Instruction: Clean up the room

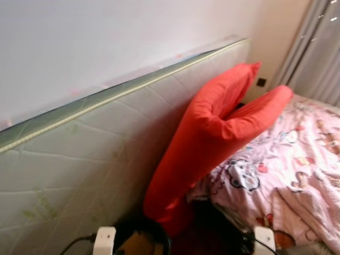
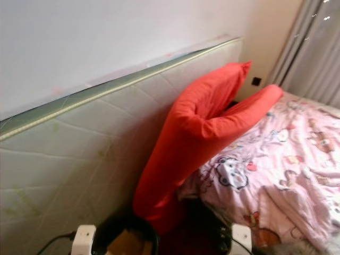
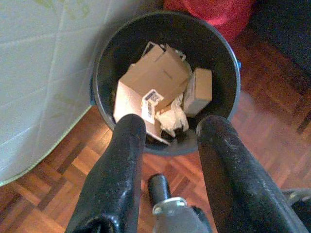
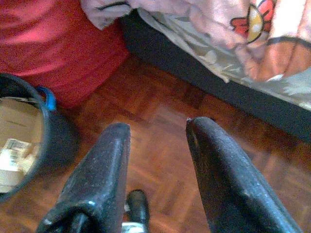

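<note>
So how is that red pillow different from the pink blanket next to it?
The red pillow is plain, while the pink blanket carries cartoon prints. The pillow stands bent on end against the upright mattress; the blanket lies spread and rumpled across the bed. Both are soft bedding.

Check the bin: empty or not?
Not empty. The bin stands upright on the wood floor, holding cardboard boxes and crumpled paper. The open left gripper hovers above it.

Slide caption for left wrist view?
Open left gripper above a round black bin of cardboard scraps on parquet floor.
</note>
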